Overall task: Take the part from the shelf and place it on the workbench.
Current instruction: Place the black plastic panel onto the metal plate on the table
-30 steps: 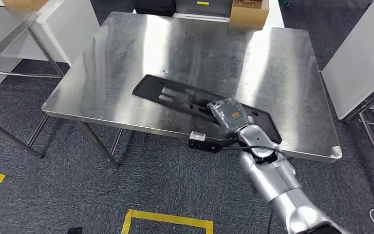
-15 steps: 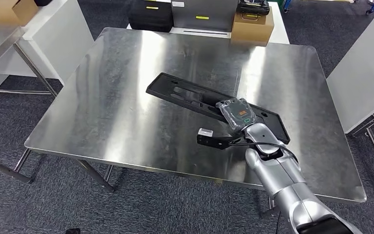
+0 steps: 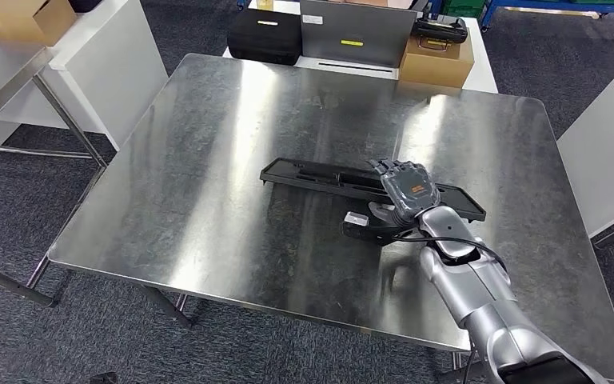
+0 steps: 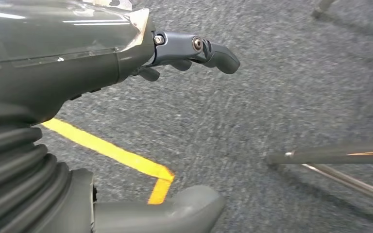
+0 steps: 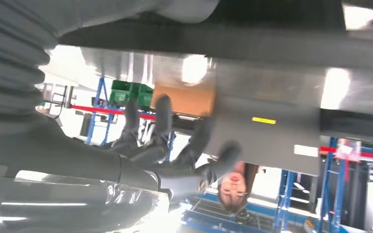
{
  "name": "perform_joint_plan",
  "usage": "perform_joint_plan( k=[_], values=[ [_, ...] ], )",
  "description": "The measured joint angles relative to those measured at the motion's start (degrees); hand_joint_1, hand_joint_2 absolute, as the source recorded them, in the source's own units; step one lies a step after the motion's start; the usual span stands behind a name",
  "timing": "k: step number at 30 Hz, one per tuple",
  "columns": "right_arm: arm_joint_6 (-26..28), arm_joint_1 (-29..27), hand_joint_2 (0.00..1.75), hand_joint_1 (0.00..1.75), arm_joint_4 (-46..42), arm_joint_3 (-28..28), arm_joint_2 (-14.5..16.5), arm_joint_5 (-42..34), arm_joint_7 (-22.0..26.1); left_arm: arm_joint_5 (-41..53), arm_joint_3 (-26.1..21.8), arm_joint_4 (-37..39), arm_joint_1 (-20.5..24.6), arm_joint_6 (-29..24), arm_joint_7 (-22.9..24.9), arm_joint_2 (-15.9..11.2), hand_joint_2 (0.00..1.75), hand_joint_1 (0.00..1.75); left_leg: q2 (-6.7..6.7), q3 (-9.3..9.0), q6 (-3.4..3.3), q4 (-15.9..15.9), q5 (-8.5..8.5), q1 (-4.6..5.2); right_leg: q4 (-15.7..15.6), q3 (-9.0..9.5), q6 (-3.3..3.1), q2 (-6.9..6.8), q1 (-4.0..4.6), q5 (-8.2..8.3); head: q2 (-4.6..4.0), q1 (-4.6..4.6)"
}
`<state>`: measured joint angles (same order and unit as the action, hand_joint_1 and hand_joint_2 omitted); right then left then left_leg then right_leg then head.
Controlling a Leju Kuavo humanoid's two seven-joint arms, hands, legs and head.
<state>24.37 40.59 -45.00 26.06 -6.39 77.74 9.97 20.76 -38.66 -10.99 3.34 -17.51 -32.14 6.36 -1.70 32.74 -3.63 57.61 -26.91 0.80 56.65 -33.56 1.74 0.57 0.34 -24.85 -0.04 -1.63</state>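
The part (image 3: pixel 320 174) is a long black plastic panel that lies across the middle of the steel workbench (image 3: pixel 208 184), seen nearly edge-on. My right hand (image 3: pixel 406 188) is open over it toward its right end, with the fingers (image 3: pixel 389 166) reaching over the far edge. In the right wrist view the part (image 5: pixel 272 36) is a dark band near the thumb, and the fingers (image 5: pixel 162 116) spread beyond it. My left hand (image 4: pixel 77 58) hangs over grey carpet with nothing in it, its fingers apart.
A cardboard box (image 3: pixel 436 64), a grey panel (image 3: pixel 357 28) and a black case (image 3: pixel 265 36) stand behind the workbench's far edge. White cabinets flank it left (image 3: pixel 120 48) and right (image 3: pixel 608 160). A person (image 5: pixel 233 189) stands beyond the bench. A yellow floor line (image 4: pixel 116 155) runs below my left hand.
The whole picture has shifted as the camera came closer to the bench. My right hand has carried the part from the near edge toward the middle, and it now shows edge-on.
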Motion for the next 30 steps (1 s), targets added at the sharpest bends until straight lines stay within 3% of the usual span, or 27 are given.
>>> perform_joint_plan(
  k=[12, 22, 30],
  values=[
    [0.09, 2.30, 0.00, 0.00, 1.52, -1.79, 0.97, -1.60, -1.54, 0.84, -0.07, 0.00, 0.12, 0.39, 2.83, 0.27, 0.00, 0.00, 0.21, -0.11, 0.22, -0.16, -0.17, -0.21, 0.02, -0.04, -0.26, 0.12, 0.05, -0.17, 0.00, 0.01],
    [-0.11, 4.74, 0.00, 0.00, 3.17, -4.72, 2.85, -8.44, 3.34, 2.40, -0.32, 0.00, 0.25, 1.03, 5.15, 0.37, 0.00, 0.00, 0.26, -0.15, 0.24, -0.15, -0.16, -0.15, 0.04, 0.04, -0.26, 0.15, 0.03, -0.17, 0.00, 0.02],
    [1.55, 3.94, 0.00, 0.00, 0.10, -4.25, 3.32, -3.33, -0.10, 3.57, -0.32, 0.00, 0.36, 1.57, 5.88, 0.37, 0.00, 0.00, 0.25, -0.15, 0.24, -0.15, -0.16, -0.09, 0.04, 0.05, -0.26, 0.15, 0.02, -0.17, 0.00, 0.02]
  ],
)
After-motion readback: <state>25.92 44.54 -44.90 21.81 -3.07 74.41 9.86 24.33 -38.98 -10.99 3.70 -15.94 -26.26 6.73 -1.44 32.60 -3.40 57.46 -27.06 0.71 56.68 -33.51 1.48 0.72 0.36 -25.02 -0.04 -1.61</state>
